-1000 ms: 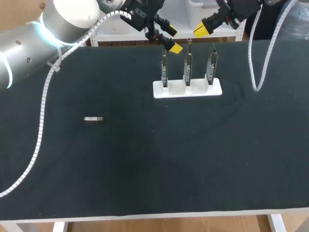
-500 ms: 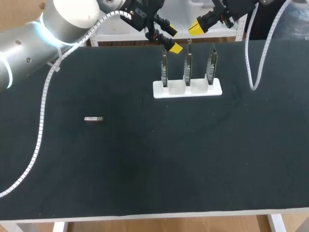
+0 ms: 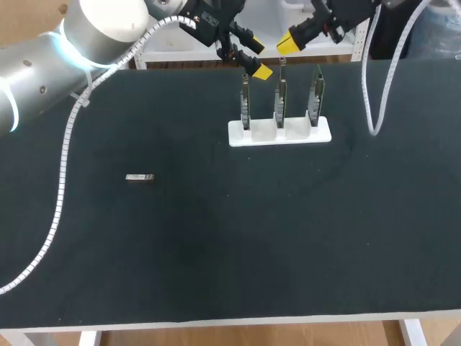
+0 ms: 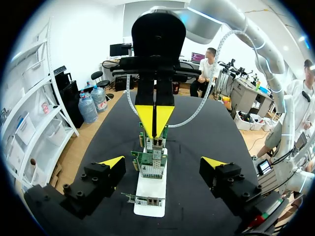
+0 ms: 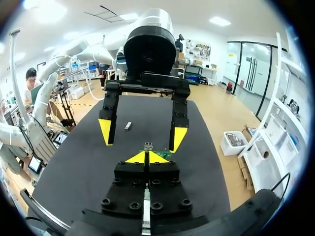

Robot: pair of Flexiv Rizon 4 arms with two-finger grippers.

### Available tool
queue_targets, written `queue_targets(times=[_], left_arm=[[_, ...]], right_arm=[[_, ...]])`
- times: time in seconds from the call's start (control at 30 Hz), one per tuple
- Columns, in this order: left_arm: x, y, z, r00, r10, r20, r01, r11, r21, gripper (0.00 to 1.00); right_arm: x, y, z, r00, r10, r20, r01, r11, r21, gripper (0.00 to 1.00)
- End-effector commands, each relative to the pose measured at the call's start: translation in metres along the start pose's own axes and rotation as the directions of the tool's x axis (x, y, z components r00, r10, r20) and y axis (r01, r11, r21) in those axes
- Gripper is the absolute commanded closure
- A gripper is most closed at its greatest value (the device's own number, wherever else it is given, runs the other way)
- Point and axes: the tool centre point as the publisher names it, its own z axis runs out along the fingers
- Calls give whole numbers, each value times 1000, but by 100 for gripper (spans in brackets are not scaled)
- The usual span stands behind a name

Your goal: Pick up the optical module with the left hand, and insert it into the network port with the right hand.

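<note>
The optical module (image 3: 140,177), a small silver bar, lies flat on the black mat at the left; past the left gripper it shows again as the module (image 5: 128,126). The white stand (image 3: 263,133) holds three upright port boards at the far middle. My left gripper (image 3: 258,60) hangs open over the stand's far left board, far from the module. Its wrist view has the left gripper (image 4: 162,164) spread wide above the stand (image 4: 150,209). My right gripper (image 3: 288,45) is shut and empty, just beyond the stand; the right gripper (image 5: 146,157) faces the left one.
The black mat (image 3: 238,245) covers the table from edge to edge. A white spiral cable (image 3: 371,86) hangs from the right arm over the far right of the mat. The left arm's cable (image 3: 57,194) trails across the left side.
My right gripper has shifted a little to the left at the far edge. The left arm, the module and the stand have kept still.
</note>
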Motion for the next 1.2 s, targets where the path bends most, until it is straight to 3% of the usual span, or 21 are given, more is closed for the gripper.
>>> queue_targets(times=[0.03, 1.2], left_arm=[[-1, 2, 1, 1000, -1, -5, 1, 1000, 2, 0], [-1, 2, 1, 1000, -1, -5, 1, 1000, 2, 0]], right_arm=[[1, -9, 1, 1000, 4, -4, -6, 667, -745, 100], [26, -9, 12, 997, 76, -35, -75, 639, -766, 100]])
